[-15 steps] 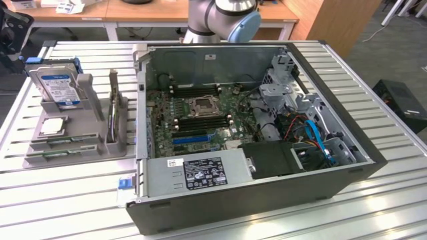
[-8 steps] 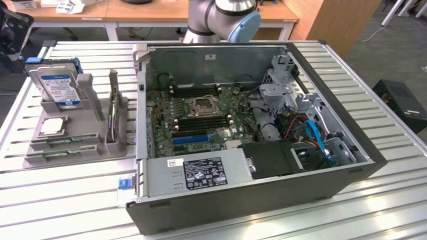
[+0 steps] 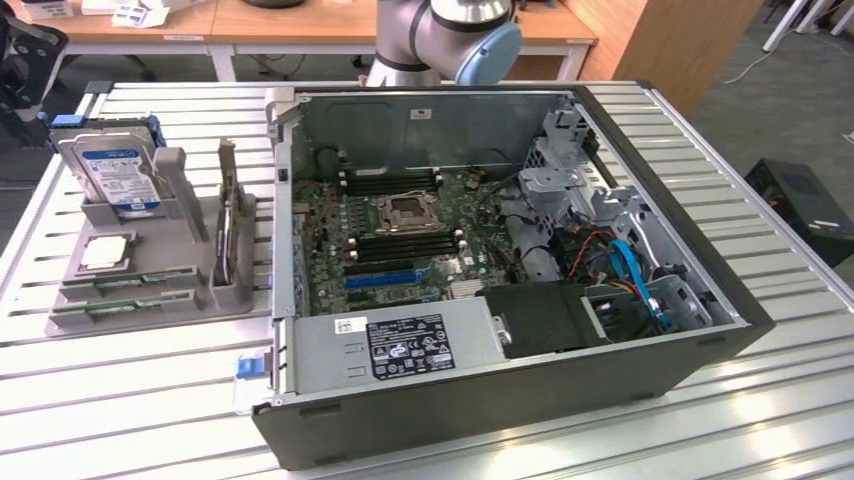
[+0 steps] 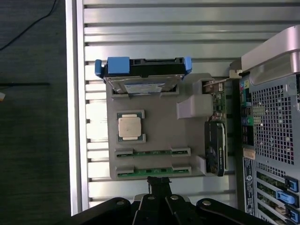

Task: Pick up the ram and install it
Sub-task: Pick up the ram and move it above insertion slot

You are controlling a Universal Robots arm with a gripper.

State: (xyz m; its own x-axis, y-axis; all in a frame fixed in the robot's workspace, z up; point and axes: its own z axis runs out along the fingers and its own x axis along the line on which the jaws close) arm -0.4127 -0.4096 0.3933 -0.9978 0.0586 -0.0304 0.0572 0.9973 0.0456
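Your gripper (image 4: 158,182) is closed with nothing held in it, and it hovers at the near edge of the grey tray (image 4: 112,140). The ram (image 4: 153,172) stands in the tray's first slot, just past the fingertips. Its long axis runs along that edge, with one end pointing toward the computer case (image 4: 272,117). Beyond it a second stick (image 4: 153,152) lies parallel, then the CPU (image 4: 130,126), then the hard drive (image 4: 143,75).

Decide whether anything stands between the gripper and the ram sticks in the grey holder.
Nothing visible does. In the wrist view the shut gripper sits at the edge of the grey holder, right beside the nearest ram stick, which lies uncovered. The CPU chip and hard drive lie beyond it.
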